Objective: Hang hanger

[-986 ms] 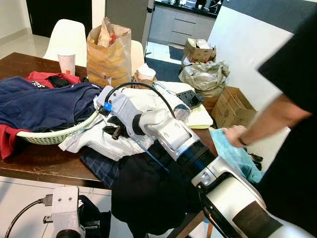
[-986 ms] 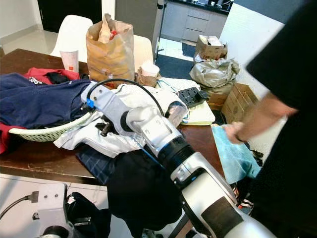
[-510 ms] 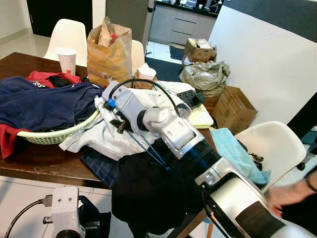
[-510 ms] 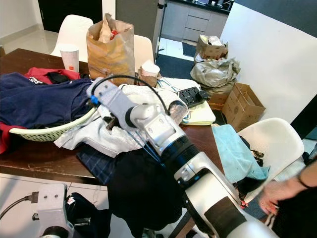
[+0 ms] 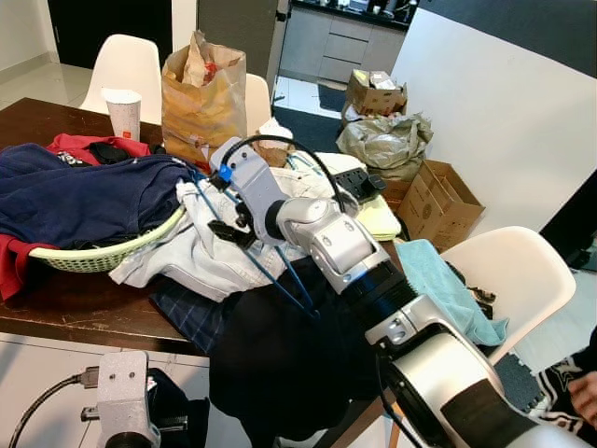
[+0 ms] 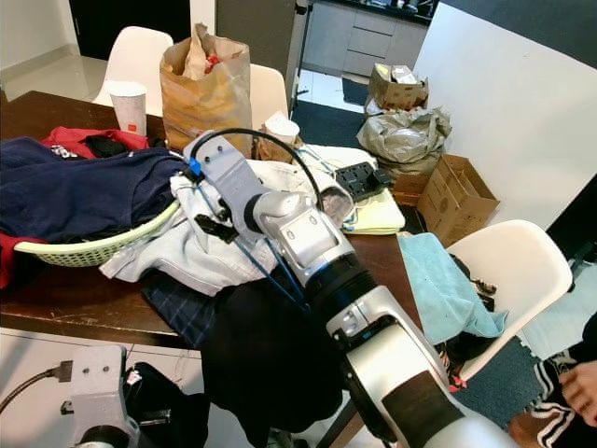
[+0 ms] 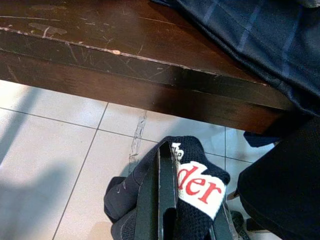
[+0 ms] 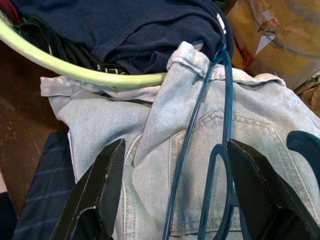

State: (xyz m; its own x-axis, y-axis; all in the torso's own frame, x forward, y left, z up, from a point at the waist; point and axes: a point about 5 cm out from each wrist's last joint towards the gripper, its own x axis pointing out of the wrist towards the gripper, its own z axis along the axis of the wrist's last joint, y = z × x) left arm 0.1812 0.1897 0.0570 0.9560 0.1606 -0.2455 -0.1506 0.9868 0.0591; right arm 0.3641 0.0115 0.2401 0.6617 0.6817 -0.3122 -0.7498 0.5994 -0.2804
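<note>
A thin blue hanger [image 8: 226, 110] lies on light denim jeans [image 5: 201, 257] spread over the brown table [image 5: 84, 308]. Its lower rods run out toward the black garment [image 5: 280, 364]. My right gripper [image 8: 176, 144] hovers open just above the jeans. Its two black fingers [image 8: 105, 180] straddle the hanger's rods without closing on them. From the head views the right gripper [image 5: 233, 229] sits beside the green basket [image 5: 103, 254]. Below the table edge hangs my left gripper [image 7: 160, 200], fingers together with a dark garment [image 7: 192, 190] bearing red letters draped on them.
The basket holds navy and red clothes [image 5: 84, 196]. A paper bag [image 5: 203, 93] and a cup [image 5: 121, 112] stand at the back. A white chair [image 5: 504, 271] with a teal towel [image 5: 438, 280] is on the right. A person's hand [image 5: 583, 392] shows at the lower right.
The person who stood at the right has stepped back, uncovering the white chair. My right gripper has shifted slightly right and farther over the jeans, and the hanger's rods now show under it.
</note>
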